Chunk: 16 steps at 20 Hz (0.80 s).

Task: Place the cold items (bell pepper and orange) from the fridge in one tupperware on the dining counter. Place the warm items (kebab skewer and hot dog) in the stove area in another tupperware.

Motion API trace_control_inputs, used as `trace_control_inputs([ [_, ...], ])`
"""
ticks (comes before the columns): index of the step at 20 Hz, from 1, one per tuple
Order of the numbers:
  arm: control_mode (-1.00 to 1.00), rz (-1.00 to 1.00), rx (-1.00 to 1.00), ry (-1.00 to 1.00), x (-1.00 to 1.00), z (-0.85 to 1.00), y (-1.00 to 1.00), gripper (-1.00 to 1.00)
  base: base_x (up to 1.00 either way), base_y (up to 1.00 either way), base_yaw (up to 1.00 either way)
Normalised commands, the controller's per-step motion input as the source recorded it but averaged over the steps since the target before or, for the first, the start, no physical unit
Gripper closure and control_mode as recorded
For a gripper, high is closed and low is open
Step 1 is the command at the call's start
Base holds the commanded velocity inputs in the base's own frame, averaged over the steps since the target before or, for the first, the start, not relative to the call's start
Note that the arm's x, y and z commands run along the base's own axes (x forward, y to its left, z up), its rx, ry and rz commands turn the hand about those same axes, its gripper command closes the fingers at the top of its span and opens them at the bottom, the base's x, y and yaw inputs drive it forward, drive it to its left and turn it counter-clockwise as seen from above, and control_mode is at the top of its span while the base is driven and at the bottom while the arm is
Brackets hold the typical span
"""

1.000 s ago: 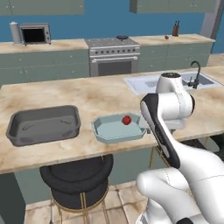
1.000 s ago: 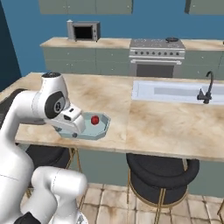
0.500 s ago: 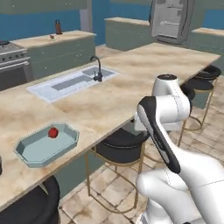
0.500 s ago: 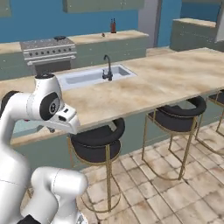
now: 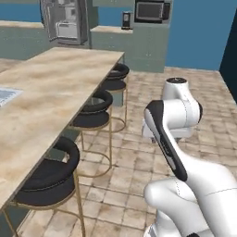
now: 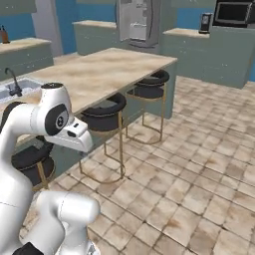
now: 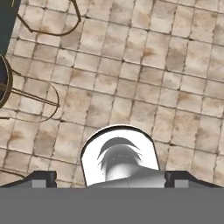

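The pincer (image 7: 112,178) hangs close in over the tiled floor (image 7: 153,87), its two dark tips set wide apart with nothing between them: released and empty. In the base views the arm (image 5: 172,121) is folded up near its own body, clear of the furniture.

Just beyond it a row of black round stools (image 5: 46,173) stands along the edge of the long marbled bench (image 5: 51,78). The stretch of bench top that shows here carries neither tupperware.

At the far end of the room, past the end of the bench, stands the steel fridge (image 6: 138,22), with a microwave (image 6: 231,12) set in the wall of cabinets to its side. The cold items belong in that fridge by the task, so that is where I judge the next one to be. The fridge door is open, but the inside is too small and blurred to tell what it holds.

The bell pepper and the orange therefore cannot be described from here: colour, size and resting pose are all hidden.

On handling I can only judge from what such things are:
- The orange should be light, firm and round, and apt to roll. It is best taken across its widest middle, with the jaws level.
- The bell pepper should be light, hollow and waxy-skinned, so slippery. Its lobes give under a hard squeeze. Take it across the body below the shoulders, not by the stem.
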Motion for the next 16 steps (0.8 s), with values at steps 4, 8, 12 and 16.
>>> trace_control_inputs([
  [4, 1.0, 0.0, 0.0, 0.0, 0.0, 0.0, 0.0, -1.0, 0.61, -1.0, -0.51],
  [8, 1.0, 0.0, 0.0, 0.0, 0.0, 0.0, 0.0, -1.0, 1.0, -0.98, -0.31],
  [12, 1.0, 0.0, 0.0, 0.0, 0.0, 0.0, 0.0, -1.0, 1.0, -0.3, -0.15],
  [16, 1.0, 0.0, 0.0, 0.0, 0.0, 0.0, 0.0, -1.0, 1.0, -0.41, -0.01],
])
